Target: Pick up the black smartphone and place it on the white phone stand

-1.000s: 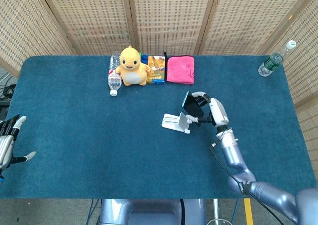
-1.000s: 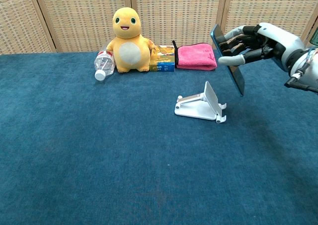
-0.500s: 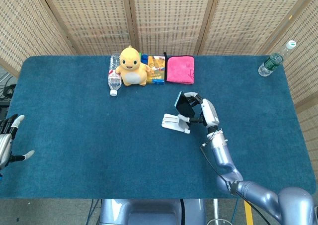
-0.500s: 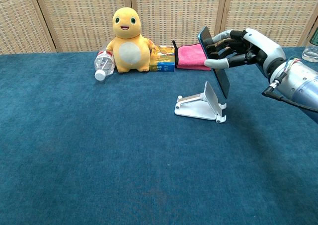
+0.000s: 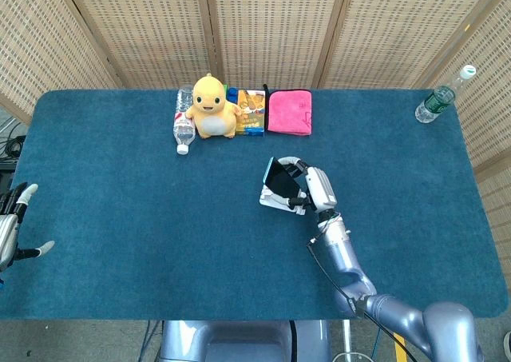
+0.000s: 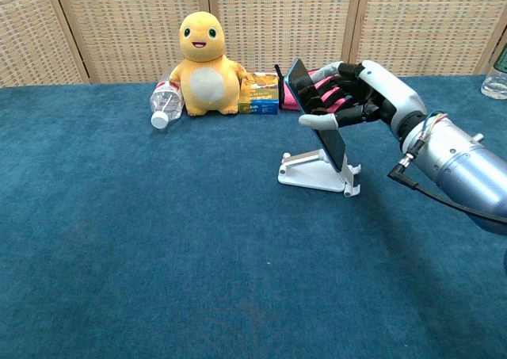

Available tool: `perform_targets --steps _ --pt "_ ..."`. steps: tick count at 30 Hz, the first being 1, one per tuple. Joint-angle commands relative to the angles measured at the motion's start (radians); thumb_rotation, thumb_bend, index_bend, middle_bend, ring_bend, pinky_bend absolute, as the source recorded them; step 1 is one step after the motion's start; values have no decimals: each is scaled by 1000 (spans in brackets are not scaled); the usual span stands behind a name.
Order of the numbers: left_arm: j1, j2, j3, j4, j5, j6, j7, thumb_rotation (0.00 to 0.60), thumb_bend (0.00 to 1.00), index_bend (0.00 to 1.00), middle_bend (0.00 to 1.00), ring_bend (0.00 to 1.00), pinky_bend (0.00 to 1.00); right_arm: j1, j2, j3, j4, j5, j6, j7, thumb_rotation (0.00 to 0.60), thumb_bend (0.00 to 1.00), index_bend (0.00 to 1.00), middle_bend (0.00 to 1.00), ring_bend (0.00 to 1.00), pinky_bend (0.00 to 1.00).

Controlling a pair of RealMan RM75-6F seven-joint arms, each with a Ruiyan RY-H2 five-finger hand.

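Now right hand [image 6: 360,97] clamped on tilted black smartphone [image 6: 317,113] above white phone stand [image 6: 317,171].

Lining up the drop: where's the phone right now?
In the chest view, the black smartphone is right of centre, held tilted by the right hand over the white phone stand.

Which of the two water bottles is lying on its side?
The clear bottle beside the yellow plush toy lies on its side, white cap toward the camera. The green-labelled bottle at the table's far right corner stands upright.
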Motion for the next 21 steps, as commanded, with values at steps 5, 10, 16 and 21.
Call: perform_targets --steps 5,10,16,21 --pt "1 0 2 2 4 2 -3 600 0 0 0 0 0 12 -26 -7 47 -13 -6 15 600 569 422 477 387 448" --pt "3 0 4 3 9 7 -4 600 0 0 0 0 0 11 -39 -11 79 -12 -12 22 600 569 422 477 387 448" --pt "4 0 4 0 10 11 -3 600 0 0 0 0 0 9 -64 -22 137 -18 -11 33 600 569 422 477 387 448" --pt "4 0 4 -1 10 12 -1 600 0 0 0 0 0 6 -85 -32 185 -25 -11 50 600 569 422 477 387 448"
